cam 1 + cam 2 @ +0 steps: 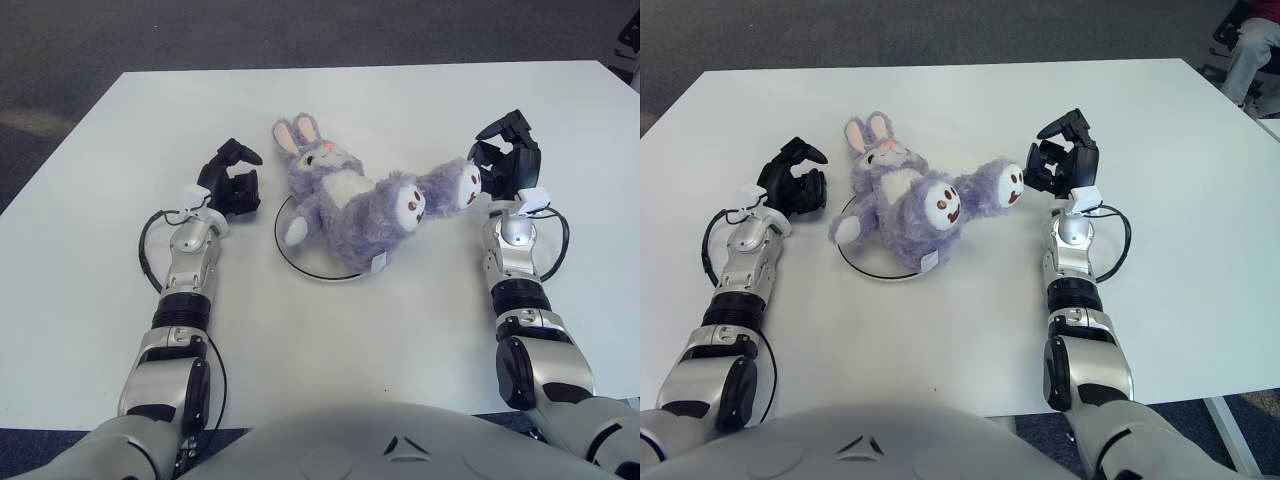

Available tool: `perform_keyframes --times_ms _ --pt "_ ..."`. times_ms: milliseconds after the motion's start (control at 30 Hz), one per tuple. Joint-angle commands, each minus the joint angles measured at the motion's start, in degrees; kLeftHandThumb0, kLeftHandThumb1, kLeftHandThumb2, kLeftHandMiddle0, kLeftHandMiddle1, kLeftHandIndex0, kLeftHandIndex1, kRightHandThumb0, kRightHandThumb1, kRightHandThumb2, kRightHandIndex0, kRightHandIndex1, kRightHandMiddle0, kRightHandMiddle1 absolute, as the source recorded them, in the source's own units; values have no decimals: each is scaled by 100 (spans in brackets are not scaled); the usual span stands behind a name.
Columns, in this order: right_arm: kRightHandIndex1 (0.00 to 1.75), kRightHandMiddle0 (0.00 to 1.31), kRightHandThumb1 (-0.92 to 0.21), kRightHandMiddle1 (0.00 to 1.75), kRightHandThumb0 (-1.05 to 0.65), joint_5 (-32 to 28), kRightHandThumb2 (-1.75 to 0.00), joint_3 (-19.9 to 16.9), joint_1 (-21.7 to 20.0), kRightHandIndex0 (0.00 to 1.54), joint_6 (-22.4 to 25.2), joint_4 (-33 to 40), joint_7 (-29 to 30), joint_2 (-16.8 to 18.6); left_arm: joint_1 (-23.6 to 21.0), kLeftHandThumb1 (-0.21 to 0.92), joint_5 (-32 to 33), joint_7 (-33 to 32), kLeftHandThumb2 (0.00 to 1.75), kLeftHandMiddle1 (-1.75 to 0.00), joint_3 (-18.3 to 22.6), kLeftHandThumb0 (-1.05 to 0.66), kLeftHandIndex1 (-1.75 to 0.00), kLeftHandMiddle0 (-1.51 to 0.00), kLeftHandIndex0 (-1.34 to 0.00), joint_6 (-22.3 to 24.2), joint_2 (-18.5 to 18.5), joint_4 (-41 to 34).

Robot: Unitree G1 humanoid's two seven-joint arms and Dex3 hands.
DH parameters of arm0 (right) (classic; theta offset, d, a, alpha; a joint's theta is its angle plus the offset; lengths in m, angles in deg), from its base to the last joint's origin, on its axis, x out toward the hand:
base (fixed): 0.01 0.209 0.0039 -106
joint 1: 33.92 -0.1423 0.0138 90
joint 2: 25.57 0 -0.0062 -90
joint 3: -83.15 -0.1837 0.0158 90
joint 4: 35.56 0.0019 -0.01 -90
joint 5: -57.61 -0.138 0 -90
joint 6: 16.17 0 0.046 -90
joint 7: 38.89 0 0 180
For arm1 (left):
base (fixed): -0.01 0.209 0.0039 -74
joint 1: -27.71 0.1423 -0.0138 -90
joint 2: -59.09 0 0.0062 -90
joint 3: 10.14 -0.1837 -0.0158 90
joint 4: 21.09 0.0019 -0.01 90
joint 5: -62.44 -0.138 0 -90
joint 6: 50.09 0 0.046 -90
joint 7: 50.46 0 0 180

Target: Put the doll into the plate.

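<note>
The doll lies on its back across the plate, one foot jutting off the rim toward the right hand, whose curled, empty fingers could snag that foot and drag the doll off. One doll, one plate, two hands (the left hand, also curled and empty, sits left of the plate).

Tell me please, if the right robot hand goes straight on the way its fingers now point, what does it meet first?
Probably the doll: the right robot hand curls toward the robot's left, where the nearest purple foot sits right beside it. Whether they already touch is unclear.
</note>
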Motion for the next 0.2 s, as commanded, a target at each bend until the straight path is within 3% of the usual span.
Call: perform_keyframes --times_ms 0,133,167 --pt "175 23 -86 175 -36 -54 -60 -19 875 125 -66 -388 86 437 568 85 -55 -3 62 -175 -31 -36 -175 -120 -23 -53 -116 232" --pt "175 19 -91 175 -35 -2 -54 -18 894 127 -76 -333 208 473 561 91 -147 -103 56 -175 -30 -35 -175 -121 -19 -70 -76 312" --pt "175 15 -91 162 -38 16 -56 -13 904 127 -74 -311 238 474 563 91 -174 -131 63 -175 -30 -39 -164 -122 -15 -72 -61 331"
